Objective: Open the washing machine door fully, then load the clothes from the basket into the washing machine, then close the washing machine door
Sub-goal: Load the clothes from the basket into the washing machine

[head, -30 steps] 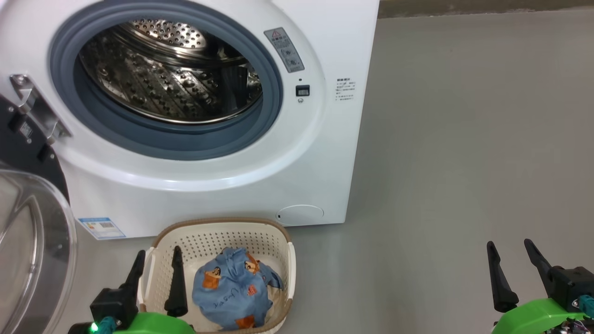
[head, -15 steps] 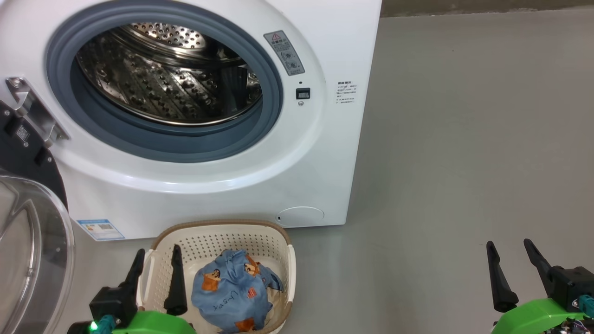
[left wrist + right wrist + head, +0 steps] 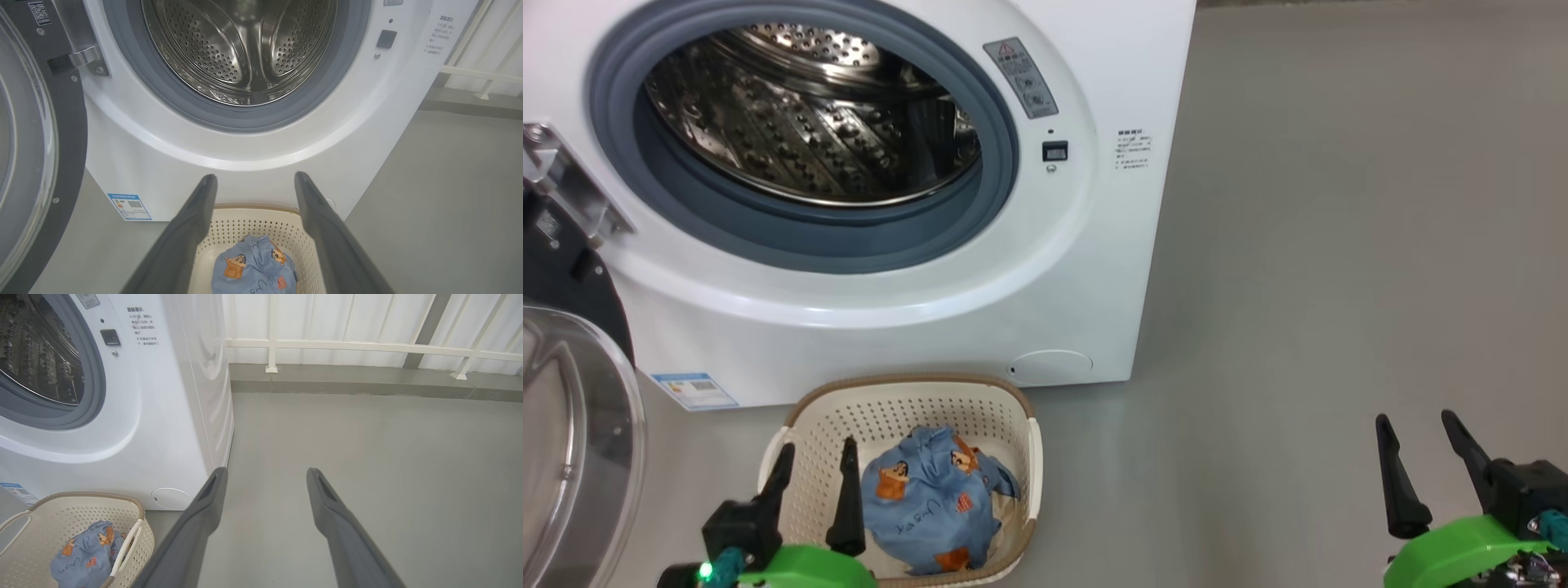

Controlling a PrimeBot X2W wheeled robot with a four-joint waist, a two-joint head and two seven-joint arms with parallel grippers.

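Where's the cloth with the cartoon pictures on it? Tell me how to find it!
Find the big white washing machine with its round opening. On the floor right in front sits a small cream basket full of little holes, and the blue garment lies crumpled inside. It is the soft, light blue thing printed with orange cartoon figures.

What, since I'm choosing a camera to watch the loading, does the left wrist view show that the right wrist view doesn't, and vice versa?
Left wrist: the open door, its hinge, and the drum seen straight in. Right wrist: the machine's side panel and the basket's handle. Both: basket, blue garment, sticker, door lock, railing.
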